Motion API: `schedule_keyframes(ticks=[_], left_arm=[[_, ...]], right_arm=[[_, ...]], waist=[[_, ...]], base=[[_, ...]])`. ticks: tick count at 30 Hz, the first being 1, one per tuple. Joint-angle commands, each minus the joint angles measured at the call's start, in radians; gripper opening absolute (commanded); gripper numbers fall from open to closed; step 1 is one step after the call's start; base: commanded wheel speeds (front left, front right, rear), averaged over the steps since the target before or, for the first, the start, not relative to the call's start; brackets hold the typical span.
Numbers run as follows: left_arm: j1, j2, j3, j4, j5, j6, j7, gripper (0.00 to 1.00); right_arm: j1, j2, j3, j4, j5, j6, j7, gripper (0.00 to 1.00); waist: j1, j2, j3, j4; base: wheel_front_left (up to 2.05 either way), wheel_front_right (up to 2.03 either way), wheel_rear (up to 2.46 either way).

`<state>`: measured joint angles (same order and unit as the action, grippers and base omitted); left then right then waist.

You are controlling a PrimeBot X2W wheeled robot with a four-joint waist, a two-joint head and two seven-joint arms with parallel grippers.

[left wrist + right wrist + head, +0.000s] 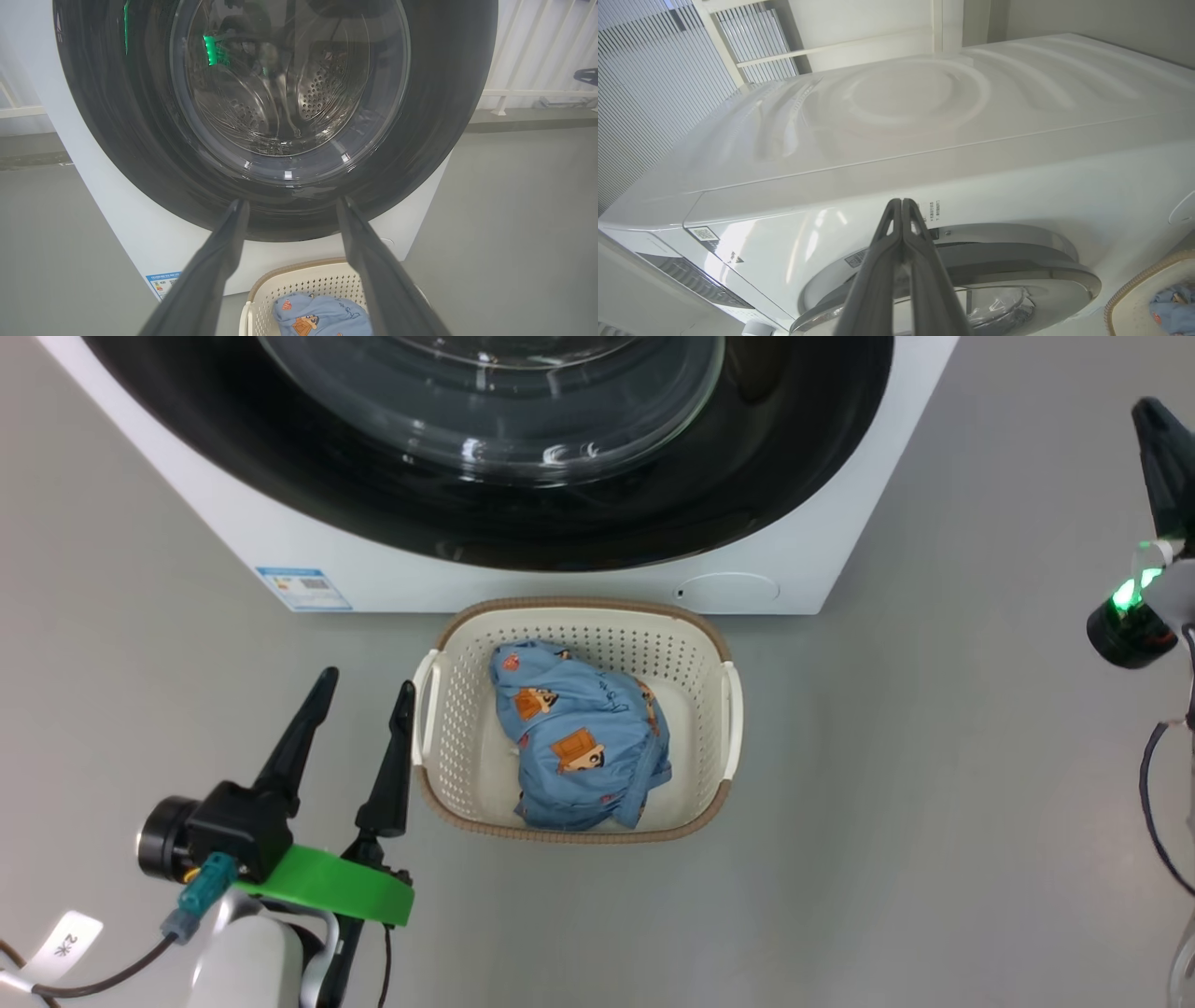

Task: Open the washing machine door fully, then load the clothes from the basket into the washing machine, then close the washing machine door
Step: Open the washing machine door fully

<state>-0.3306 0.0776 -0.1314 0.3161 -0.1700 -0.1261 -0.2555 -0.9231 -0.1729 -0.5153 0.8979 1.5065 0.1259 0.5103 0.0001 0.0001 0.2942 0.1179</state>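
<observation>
The white washing machine spans the top of the head view. Its glossy black door with the clear porthole lies shut against the front. Right before it on the floor stands the cream basket, holding the light blue printed clothes. My left gripper is open and empty just left of the basket's left handle. In the left wrist view its fingers point at the door's lower edge. My right gripper is shut with nothing in it, off the machine's right side. In the right wrist view it aims at the machine's side near the door rim.
Grey floor lies open on both sides of the basket. A blue label marks the machine's lower left corner. A dark cable hangs by my right arm. A white slatted wall stands behind the machine.
</observation>
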Motion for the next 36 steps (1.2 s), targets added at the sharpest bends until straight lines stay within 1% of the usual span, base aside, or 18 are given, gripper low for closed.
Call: schedule_keyframes(ticks=[1, 5, 11, 27, 36], left_arm=[[-0.027, 0.023, 0.025, -0.029, 0.012, -0.003, -0.006, 1.00], [-0.037, 0.025, 0.018, -0.032, 0.010, -0.004, -0.006, 1.00], [-0.050, 0.023, 0.006, -0.037, 0.008, -0.004, -0.006, 1.00], [-0.075, 0.000, -0.019, -0.045, -0.001, -0.004, -0.006, 1.00], [-0.078, -0.009, -0.018, -0.044, -0.003, -0.004, -0.006, 1.00]], right_arm=[[-0.054, -0.013, 0.034, 0.001, 0.000, 0.005, 0.029, 0.00], [-0.115, -0.020, 0.077, 0.046, -0.020, 0.005, 0.091, 0.00], [-0.206, -0.018, 0.131, 0.075, -0.058, 0.005, 0.124, 0.00], [-0.392, -0.009, 0.247, 0.190, -0.182, 0.005, 0.112, 0.00], [-0.425, -0.007, 0.284, 0.224, -0.217, 0.005, 0.127, 0.00]], waist=[[-0.0001, -0.0001, 0.017, 0.016], [-0.0001, -0.0001, 0.030, 0.029], [-0.0001, -0.0001, 0.051, 0.054], [-0.0001, -0.0001, 0.097, 0.127], [-0.0001, -0.0001, 0.104, 0.140]], base=[[0.00, 0.00, 0.00], [0.00, 0.00, 0.00], [0.00, 0.00, 0.00], [0.00, 0.00, 0.00], [0.00, 0.00, 0.00]])
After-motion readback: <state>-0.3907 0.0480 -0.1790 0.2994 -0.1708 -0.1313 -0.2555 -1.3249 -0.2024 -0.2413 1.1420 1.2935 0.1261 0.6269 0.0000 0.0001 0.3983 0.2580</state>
